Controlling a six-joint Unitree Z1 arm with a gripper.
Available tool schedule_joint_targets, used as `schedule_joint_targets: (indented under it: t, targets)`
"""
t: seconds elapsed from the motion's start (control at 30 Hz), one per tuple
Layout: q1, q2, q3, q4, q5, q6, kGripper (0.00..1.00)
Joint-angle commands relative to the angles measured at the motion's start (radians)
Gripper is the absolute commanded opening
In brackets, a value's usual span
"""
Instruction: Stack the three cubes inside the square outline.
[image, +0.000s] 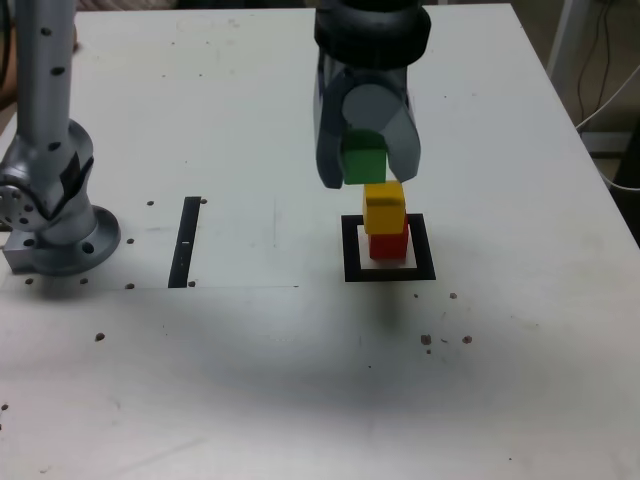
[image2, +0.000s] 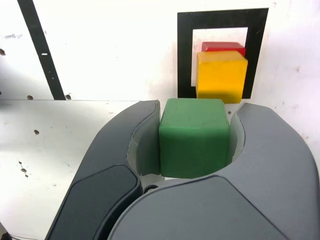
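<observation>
Above the yellow cube, the green cube is clamped by the gripper; it should be centred squarely before release.

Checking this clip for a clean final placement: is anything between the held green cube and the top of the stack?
Nothing visible. The gripper holds the matte green cube in the air above the yellow cube, which sits on the red cube inside the black square outline. The yellow top face is bare.
</observation>
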Motion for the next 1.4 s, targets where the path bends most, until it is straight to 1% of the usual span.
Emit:
schedule_joint_targets:
  t: [0.0,0.2,0.47,0.73,1.0,1.13,1.37]
  targets:
    - [0.007,0.01,-0.001,-0.005,-0.001,0.001,0.24]
    - [0.027,0.022,0.011,-0.015,-0.019,0.008,0.24]
    - [0.037,0.039,0.018,-0.038,-0.03,0.01,0.24]
    - [0.063,0.065,0.027,-0.068,-0.031,0.016,0.24]
    - [0.077,0.075,0.038,-0.099,-0.022,0.019,0.25]
    - [0.077,0.076,0.044,-0.108,-0.026,0.019,0.25]
    - [0.077,0.076,0.044,-0.107,-0.037,0.019,0.29]
